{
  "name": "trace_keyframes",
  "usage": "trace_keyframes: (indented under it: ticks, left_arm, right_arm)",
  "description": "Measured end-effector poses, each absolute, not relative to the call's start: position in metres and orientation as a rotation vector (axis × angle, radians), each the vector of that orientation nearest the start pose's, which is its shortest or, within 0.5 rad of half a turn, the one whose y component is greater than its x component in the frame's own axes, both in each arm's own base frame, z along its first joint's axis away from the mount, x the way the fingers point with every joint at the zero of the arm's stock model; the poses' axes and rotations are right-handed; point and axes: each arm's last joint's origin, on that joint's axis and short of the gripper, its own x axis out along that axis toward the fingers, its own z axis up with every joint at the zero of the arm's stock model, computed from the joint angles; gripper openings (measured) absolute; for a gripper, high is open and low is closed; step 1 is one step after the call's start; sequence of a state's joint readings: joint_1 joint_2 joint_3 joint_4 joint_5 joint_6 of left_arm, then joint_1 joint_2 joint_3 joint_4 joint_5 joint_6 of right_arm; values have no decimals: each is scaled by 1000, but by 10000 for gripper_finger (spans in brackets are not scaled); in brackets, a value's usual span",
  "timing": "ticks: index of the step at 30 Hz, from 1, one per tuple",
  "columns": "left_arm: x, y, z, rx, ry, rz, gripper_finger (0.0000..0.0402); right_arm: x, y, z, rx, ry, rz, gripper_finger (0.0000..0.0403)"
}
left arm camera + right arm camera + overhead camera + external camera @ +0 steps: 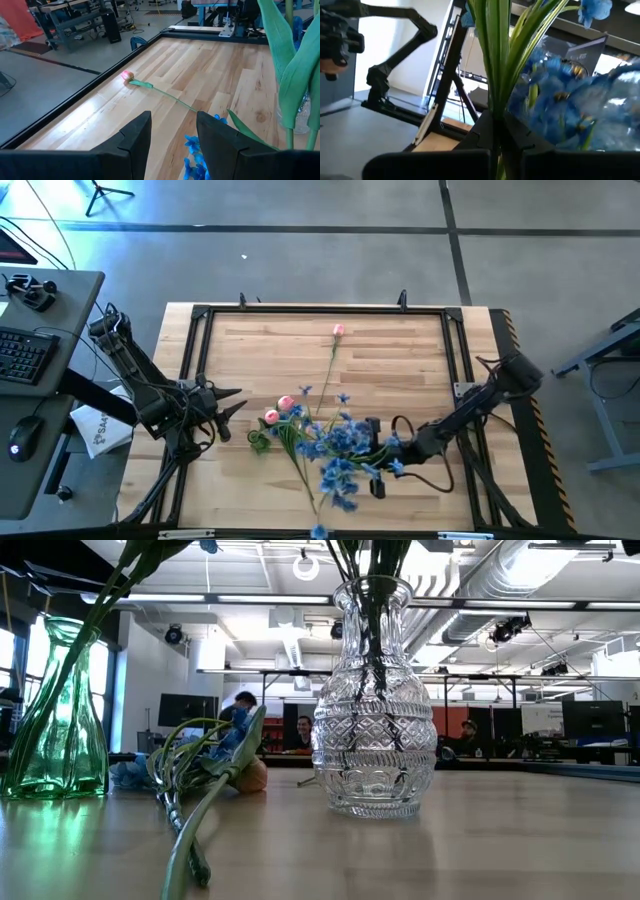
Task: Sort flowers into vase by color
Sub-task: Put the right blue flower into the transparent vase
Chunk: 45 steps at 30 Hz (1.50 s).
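Observation:
Sprays of blue flowers point(338, 448) crowd the table's near middle, hiding the vases from above. The low view shows a clear glass vase point(375, 710) and a green vase point(58, 710), both with green stems standing in them. One pink tulip point(338, 330) lies on the far middle of the table, and two pink buds point(278, 409) lie left of the blue cluster. My right gripper point(383, 452) is among the blue flowers, shut on stems. My left gripper point(236, 402) is open, left of the flowers, holding nothing. My right gripper pinches a bundle of several thin green stems point(495, 107) between its two fingers point(517, 137), which lie across the stems. The stems rise past the fingers, with blue blossoms point(570, 105) right beside the hold. Whether the spray is lifted clear cannot be told.
A flower with a long stem point(195, 830) lies on the table between the two vases. A black frame point(195, 350) runs round the wooden table top. The far half of the table holds only the lone tulip point(127, 76). People sit in the room behind.

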<state>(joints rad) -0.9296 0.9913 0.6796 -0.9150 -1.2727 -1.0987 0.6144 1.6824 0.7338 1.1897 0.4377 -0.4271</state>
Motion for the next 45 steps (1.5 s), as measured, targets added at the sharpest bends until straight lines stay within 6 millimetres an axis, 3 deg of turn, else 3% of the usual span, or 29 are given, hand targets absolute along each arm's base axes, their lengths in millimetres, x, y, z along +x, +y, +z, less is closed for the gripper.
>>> trace_keyframes:
  ticks: [26,38,45]
  left_arm:
    - [115,-107,235,9,297,513,144]
    - [115,-107,235,12,298,512,144]
    - [115,-107,235,18,299,511,144]
  right_arm:
    - [283,178,187,-229,98,60,16]
    - [273,176,189,-196,218,67,147]
    - [261,175,205,-146,220,14,194]
